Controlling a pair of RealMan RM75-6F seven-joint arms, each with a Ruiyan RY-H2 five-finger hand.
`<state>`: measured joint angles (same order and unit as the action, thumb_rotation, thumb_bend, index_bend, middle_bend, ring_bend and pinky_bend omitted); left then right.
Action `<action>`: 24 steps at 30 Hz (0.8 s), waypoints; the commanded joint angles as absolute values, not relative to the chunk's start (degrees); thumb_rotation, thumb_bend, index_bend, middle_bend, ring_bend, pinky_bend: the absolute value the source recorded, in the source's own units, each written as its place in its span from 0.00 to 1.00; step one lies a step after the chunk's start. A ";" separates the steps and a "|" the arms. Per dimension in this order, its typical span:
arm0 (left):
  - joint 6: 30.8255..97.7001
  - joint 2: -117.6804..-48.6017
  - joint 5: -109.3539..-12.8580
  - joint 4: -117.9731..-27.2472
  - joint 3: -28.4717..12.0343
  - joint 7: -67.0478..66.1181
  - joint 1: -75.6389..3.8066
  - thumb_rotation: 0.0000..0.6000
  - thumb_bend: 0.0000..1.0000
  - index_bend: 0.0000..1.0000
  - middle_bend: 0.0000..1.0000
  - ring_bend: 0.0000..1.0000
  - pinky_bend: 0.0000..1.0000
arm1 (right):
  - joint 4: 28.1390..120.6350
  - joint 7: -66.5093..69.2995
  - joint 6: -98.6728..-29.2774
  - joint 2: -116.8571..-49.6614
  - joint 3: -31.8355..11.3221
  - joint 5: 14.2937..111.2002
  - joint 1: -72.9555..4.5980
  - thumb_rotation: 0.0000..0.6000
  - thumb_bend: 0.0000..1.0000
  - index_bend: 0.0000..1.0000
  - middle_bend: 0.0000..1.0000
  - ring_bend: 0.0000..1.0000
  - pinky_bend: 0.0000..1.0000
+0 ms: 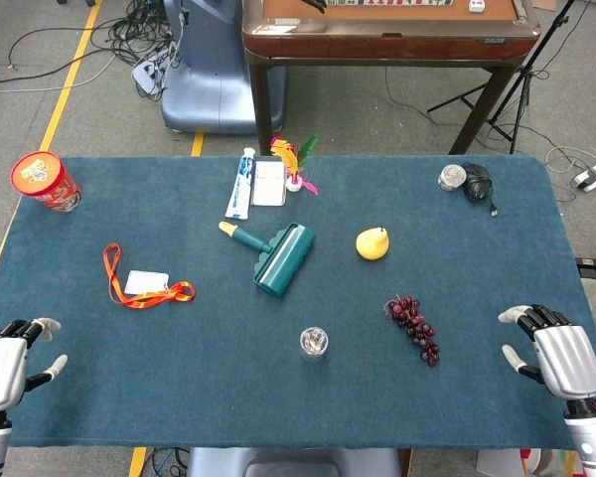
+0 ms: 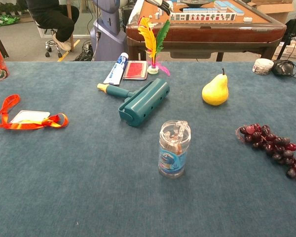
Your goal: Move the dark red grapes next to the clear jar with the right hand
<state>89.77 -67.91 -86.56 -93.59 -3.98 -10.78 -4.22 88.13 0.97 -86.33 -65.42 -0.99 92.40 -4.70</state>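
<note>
From the head view, the table [image 1: 179, 397] had a blue cloth on it. The grapes [image 1: 414, 328] lay near the front edge, toward the right side. The jar [image 1: 314, 343] stood upright to their left, near the middle of the front edge, apart from them. The right hand [image 1: 556, 355] hung at the front right corner, holding nothing, fingers apart, well away from the grapes. The left hand [image 1: 10, 363] was at the front left corner, fingers apart too, holding nothing. A yellow pear [image 1: 372, 242] sat behind the grapes. A green roller [image 1: 276, 255] lay near the middle. An orange strap [image 1: 139, 285] with a white card lay on the left. A red cup [image 1: 44, 181] stood at the back left corner. A toothpaste tube [image 1: 242, 184] lay by the back edge.

From the chest view, the jar [image 2: 173, 149] stood in the middle, with a blue label. The grapes [image 2: 275, 149] lay at the right edge, not touching it. The pear [image 2: 215, 91] stood farther back, between them. The roller [image 2: 140, 100] lay behind the jar, to its left. No hands showed here.
</note>
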 commanded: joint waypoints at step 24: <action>90.52 -65.46 -84.63 -94.55 -4.38 -7.02 -2.76 1.00 0.19 0.44 0.52 0.41 0.58 | 76.73 -8.79 -81.14 -75.06 -2.75 92.61 -10.25 1.00 0.00 1.00 1.00 1.00 1.00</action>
